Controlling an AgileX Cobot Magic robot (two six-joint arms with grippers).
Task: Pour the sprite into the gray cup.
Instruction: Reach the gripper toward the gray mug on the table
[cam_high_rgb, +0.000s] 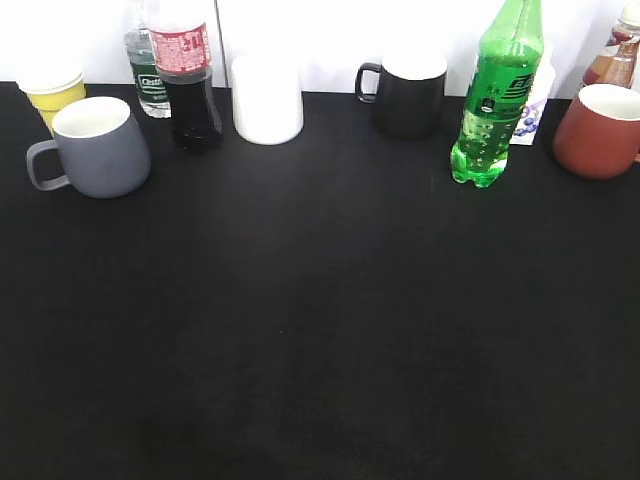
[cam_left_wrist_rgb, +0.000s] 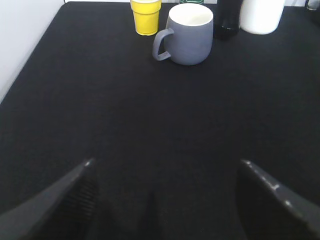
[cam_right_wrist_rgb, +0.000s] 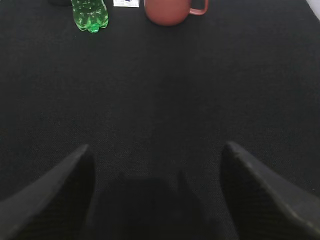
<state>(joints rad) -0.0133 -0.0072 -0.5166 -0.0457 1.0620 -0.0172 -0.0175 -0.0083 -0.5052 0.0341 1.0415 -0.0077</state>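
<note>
Both grippers stand open and empty over the near part of the black table (cam_high_rgb: 320, 350); the sprite (cam_high_rgb: 495, 100) and the gray cup (cam_high_rgb: 100, 145) stand apart along the far row.

You have wide bare cloth in front of the row, and the table's left edge shows only in the left wrist view. The sprite stands upright at far right, between the black mug (cam_high_rgb: 408, 92) and the red mug (cam_high_rgb: 600, 130). The gray cup is at far left, handle to the left, just in front of the yellow cup (cam_high_rgb: 55, 92); the cola bottle (cam_high_rgb: 190, 85) and white cup (cam_high_rgb: 267, 98) are beside it. Only the exterior view shows most of the sprite bottle; the right wrist view shows just its lobed base. The left gripper (cam_left_wrist_rgb: 165, 200) and right gripper (cam_right_wrist_rgb: 157, 195) have jaws spread wide, holding nothing; they seem to hover above the cloth, though contact is hard to judge.
</note>
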